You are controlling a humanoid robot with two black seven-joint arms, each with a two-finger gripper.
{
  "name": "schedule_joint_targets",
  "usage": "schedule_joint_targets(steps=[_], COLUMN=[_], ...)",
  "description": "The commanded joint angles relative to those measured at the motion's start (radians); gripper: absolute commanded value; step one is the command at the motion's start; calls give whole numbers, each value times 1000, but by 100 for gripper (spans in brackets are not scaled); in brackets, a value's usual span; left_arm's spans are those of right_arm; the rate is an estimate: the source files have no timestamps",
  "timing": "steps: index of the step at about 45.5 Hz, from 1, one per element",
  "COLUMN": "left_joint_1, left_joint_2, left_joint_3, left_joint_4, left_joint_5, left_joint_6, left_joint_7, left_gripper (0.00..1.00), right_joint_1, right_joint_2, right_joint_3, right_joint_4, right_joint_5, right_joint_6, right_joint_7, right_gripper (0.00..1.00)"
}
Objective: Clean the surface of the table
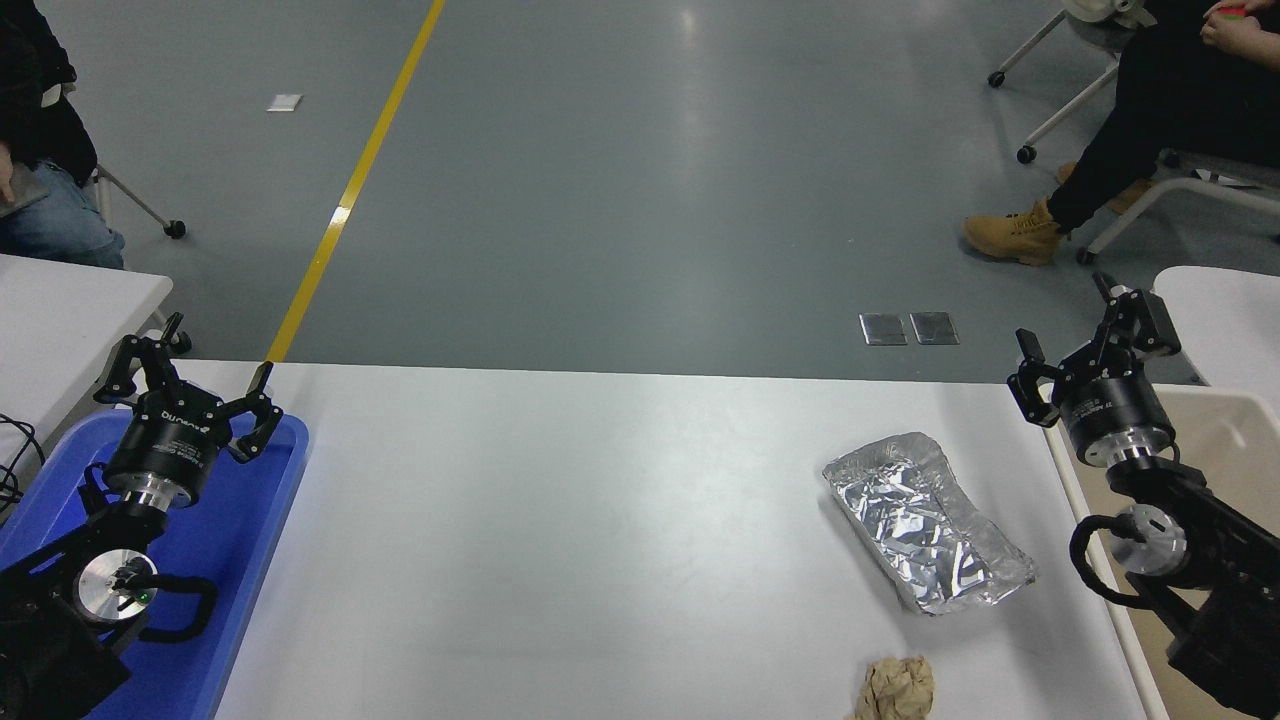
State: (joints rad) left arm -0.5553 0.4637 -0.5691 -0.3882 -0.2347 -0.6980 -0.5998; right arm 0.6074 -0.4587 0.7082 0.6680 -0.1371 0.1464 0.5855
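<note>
The white table surface fills the lower half of the head view. On its right part lies a crumpled foil tray, and a brown paper wad sits near the front edge below it. My right gripper hovers open and empty above the table's far right corner, beside the beige bin, up and to the right of the foil tray. My left gripper is parked open over the blue tray at the lower left.
A blue tray lies at the table's left end and a beige bin stands off its right edge. Smaller white tables flank both sides. Seated people's legs show at the top corners.
</note>
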Motion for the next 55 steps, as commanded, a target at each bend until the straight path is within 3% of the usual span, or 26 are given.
schedule_joint_targets(steps=[1, 18, 38, 55], left_joint_1=[0, 0, 0, 0], left_joint_2=[0, 0, 0, 1], left_joint_3=[0, 0, 0, 0], left_joint_4=[0, 0, 0, 0], left_joint_5=[0, 0, 0, 0], left_joint_6=[0, 0, 0, 0], left_joint_7=[0, 0, 0, 0], left_gripper=[100, 100, 100, 100], right_joint_1=[112, 291, 531, 658], right_joint_2=[-133, -204, -230, -232], right_joint_3=[-214, -551, -1010, -1102], right_joint_4=[-4, -4, -50, -44], right_joint_5=[2, -36, -476, -877], right_joint_6=[-1, -1, -10, -14], right_joint_7=[-1, -1, 1, 36], right_gripper=[99, 99, 99, 99])
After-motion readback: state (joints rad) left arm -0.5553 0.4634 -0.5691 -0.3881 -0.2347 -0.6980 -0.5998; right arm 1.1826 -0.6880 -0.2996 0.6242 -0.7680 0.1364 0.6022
